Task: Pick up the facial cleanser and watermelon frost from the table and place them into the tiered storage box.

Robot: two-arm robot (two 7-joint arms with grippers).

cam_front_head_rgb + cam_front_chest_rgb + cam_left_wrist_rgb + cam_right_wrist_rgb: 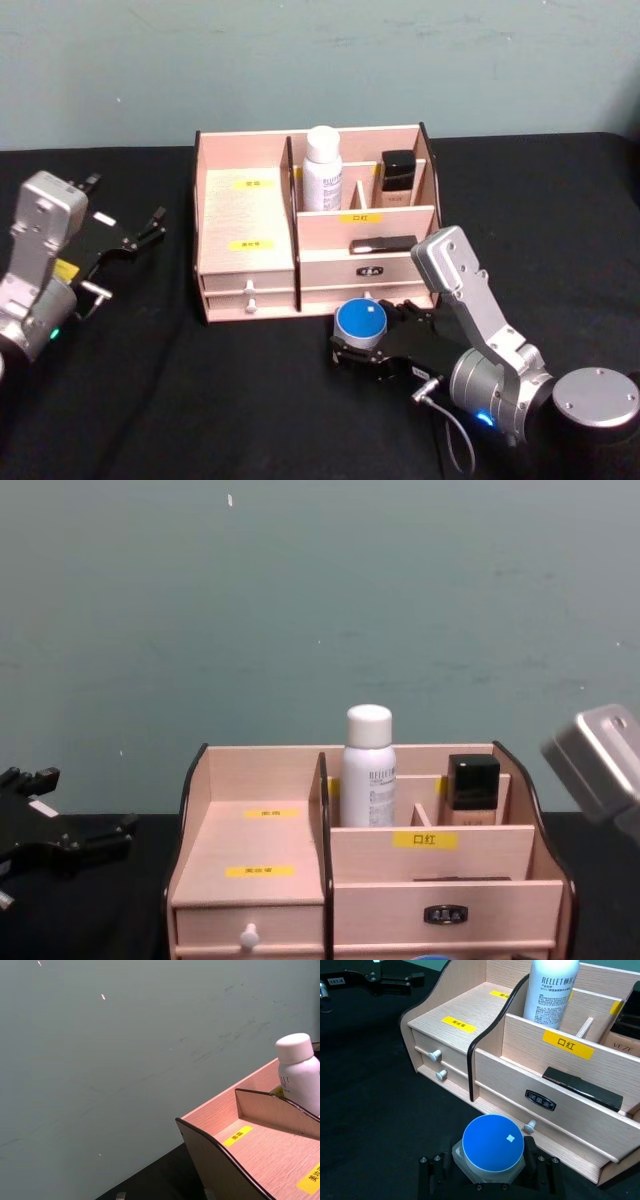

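Note:
The tiered storage box (245, 215) (470, 1005) (260, 870) (260, 1150) stands at the table's middle. A white bottle, the facial cleanser (322, 170) (552, 990) (368, 765) (300, 1075), stands upright in its back compartment. My right gripper (360, 330) (492, 1160) is open around a round blue-lidded jar, the watermelon frost (360, 320) (492, 1142), just in front of the box's lower drawers. My left gripper (148, 228) (90, 842) is parked open to the left of the box, with nothing in it.
A black-capped bottle (398, 178) (472, 790) stands in the back right compartment. A flat black item (380, 243) (582, 1087) lies in the front tier. White drawer knobs (435, 1055) stick out at the front. Black cloth covers the table (200, 400).

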